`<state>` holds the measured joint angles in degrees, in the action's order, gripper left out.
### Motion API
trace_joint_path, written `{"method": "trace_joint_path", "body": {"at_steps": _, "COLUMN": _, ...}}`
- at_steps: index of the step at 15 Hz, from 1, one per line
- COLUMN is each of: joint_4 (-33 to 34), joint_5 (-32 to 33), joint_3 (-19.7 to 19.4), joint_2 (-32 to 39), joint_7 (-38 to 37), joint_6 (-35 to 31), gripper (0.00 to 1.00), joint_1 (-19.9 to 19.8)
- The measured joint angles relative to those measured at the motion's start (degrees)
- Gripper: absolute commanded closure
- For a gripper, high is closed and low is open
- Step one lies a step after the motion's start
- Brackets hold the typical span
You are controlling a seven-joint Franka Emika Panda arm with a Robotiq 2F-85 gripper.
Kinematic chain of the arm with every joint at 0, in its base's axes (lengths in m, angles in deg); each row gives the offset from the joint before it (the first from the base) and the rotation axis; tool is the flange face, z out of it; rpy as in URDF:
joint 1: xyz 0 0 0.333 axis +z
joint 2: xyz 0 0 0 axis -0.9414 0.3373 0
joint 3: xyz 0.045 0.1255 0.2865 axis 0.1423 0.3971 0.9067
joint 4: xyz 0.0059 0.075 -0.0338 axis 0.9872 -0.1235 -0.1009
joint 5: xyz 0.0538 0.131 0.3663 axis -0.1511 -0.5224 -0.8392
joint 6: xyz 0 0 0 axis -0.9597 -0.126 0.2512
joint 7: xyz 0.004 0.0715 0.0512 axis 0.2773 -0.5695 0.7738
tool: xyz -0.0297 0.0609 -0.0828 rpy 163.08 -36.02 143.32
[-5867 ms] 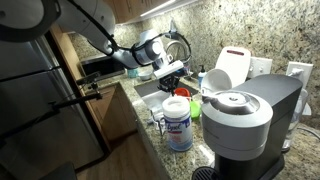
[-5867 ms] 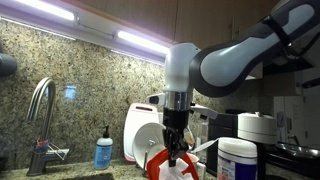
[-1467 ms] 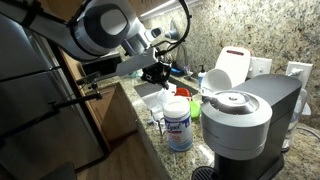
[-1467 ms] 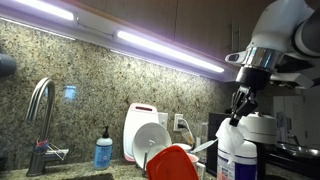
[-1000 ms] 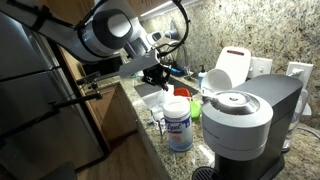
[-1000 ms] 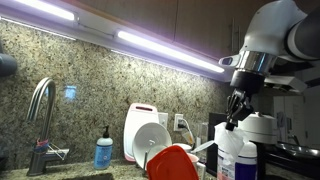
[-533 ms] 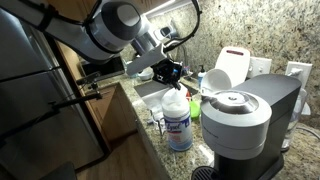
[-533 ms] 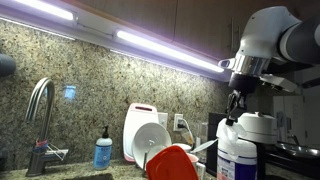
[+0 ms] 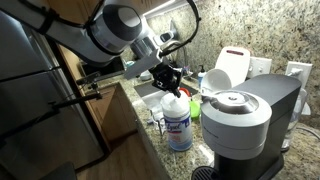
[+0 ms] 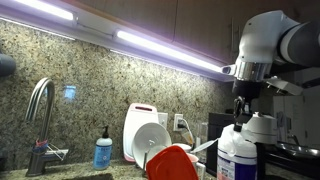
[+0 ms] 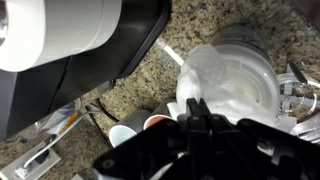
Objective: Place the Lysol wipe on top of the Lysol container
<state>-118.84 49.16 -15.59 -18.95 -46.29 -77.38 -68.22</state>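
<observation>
The Lysol container point(image 9: 178, 124) is a white canister with a blue label, standing on the granite counter next to the coffee machine; it also shows in an exterior view point(image 10: 236, 156). In the wrist view its round top point(image 11: 250, 62) lies just beyond my fingers. The Lysol wipe point(image 11: 212, 82), a crumpled thin white sheet, lies over that top. My gripper point(image 11: 195, 106) has its fingers pressed together on the near edge of the wipe. In both exterior views the gripper point(image 9: 170, 83) point(image 10: 240, 112) hangs right above the canister's top.
A grey domed coffee machine point(image 9: 240, 116) stands close beside the canister. A white cutting board with a red mark point(image 9: 233, 67) is behind it. A red dish point(image 10: 176, 163), a faucet point(image 10: 39, 118) and a blue soap bottle point(image 10: 104, 151) stand by the sink. A fridge point(image 9: 35, 95) is across the aisle.
Over the last second my gripper has come over the canister, carrying the wipe. The canister has not moved.
</observation>
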Motion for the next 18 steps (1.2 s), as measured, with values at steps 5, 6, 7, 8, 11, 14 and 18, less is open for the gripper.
{"method": "trace_joint_path", "body": {"at_steps": 5, "joint_4": 0.13, "joint_5": -3.47, "joint_3": 1.03, "joint_2": 2.12, "joint_7": 1.86, "joint_6": 0.18, "gripper": 1.0, "joint_1": 0.01}}
{"method": "trace_joint_path", "body": {"at_steps": 6, "joint_4": 0.3, "joint_5": -4.75, "joint_3": 1.14, "joint_2": 2.68, "joint_7": 2.65, "joint_6": 0.17, "gripper": 1.0, "joint_1": 0.0}}
{"method": "trace_joint_path", "body": {"at_steps": 7, "joint_4": 0.57, "joint_5": -5.96, "joint_3": 1.17, "joint_2": 3.33, "joint_7": 3.63, "joint_6": 0.17, "gripper": 1.0, "joint_1": 0.0}}
{"method": "trace_joint_path", "body": {"at_steps": 8, "joint_4": 0.93, "joint_5": -7.21, "joint_3": 1.17, "joint_2": 3.95, "joint_7": 4.7, "joint_6": 0.1, "gripper": 1.0, "joint_1": -0.04}}
{"method": "trace_joint_path", "body": {"at_steps": 11, "joint_4": 2.76, "joint_5": -8.86, "joint_3": 1.16, "joint_2": 5.66, "joint_7": 6.39, "joint_6": 0.09, "gripper": 1.0, "joint_1": -0.12}}
{"method": "trace_joint_path", "body": {"at_steps": 14, "joint_4": 4.17, "joint_5": -8.82, "joint_3": 1.02, "joint_2": 8.28, "joint_7": 6.39, "joint_6": 0.07, "gripper": 1.0, "joint_1": -0.11}}
{"method": "trace_joint_path", "body": {"at_steps": 18, "joint_4": 6.36, "joint_5": -8.82, "joint_3": 0.88, "joint_2": 10.44, "joint_7": 6.39, "joint_6": 0.1, "gripper": 1.0, "joint_1": -0.1}}
